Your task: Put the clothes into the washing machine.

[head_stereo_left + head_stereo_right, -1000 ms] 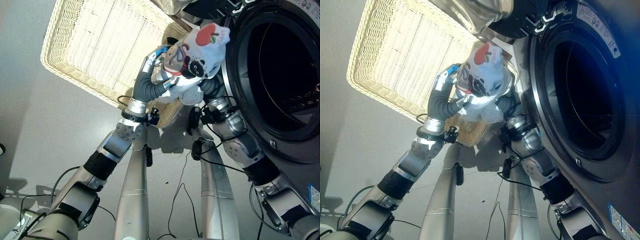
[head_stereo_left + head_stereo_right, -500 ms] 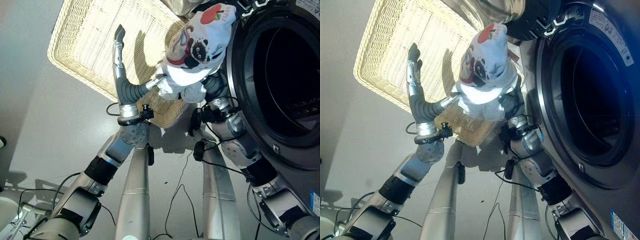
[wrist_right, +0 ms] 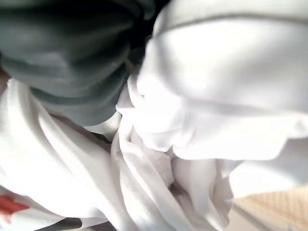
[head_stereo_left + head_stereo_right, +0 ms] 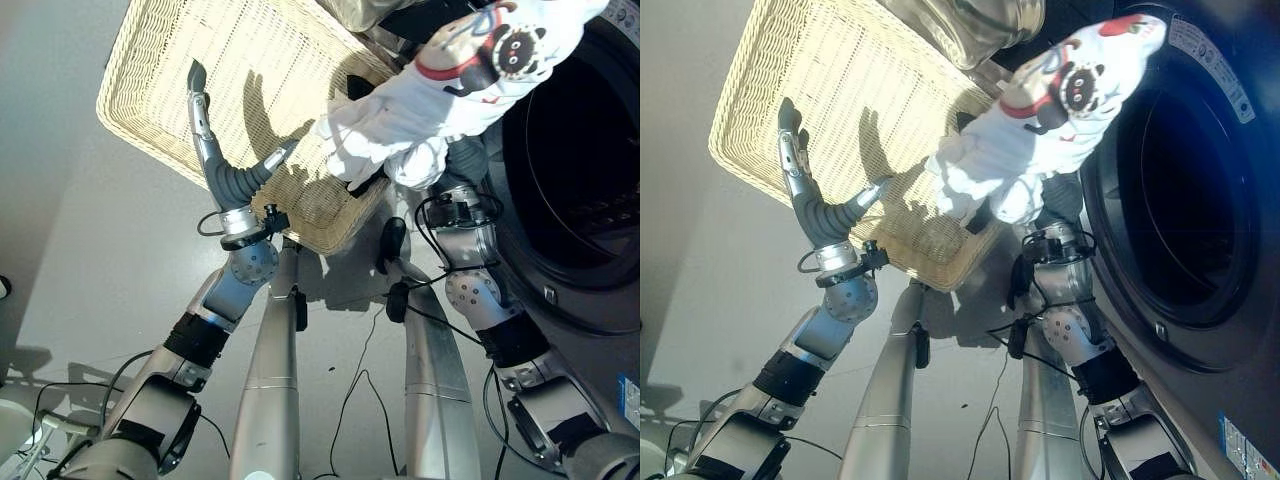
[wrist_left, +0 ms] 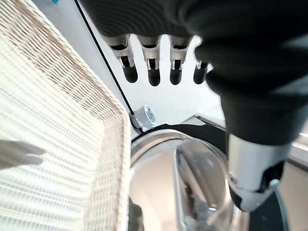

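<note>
Clothing, a white garment (image 4: 430, 110) with a printed face on it, is carried on the right arm at the rim of the washer (image 4: 600, 270), its upper end already level with the dark drum opening and its lower folds hanging toward the wicker basket (image 4: 200, 90). The right hand (image 3: 72, 53) is buried in the cloth in its wrist view, so whether its fingers are curled or straight cannot be told. The left hand (image 4: 205, 120) is held over the basket, well apart from the garment, with fingers (image 5: 154, 72) straight and nothing in it. For the step in hand to be done well, the bundle should probably be pushed deep past the washer's rim before any release, so that the trailing folds are carried inside and not left draped over the door seal or snagged on the basket's edge. The loose lower folds are judged the likeliest part to be left outside.
</note>
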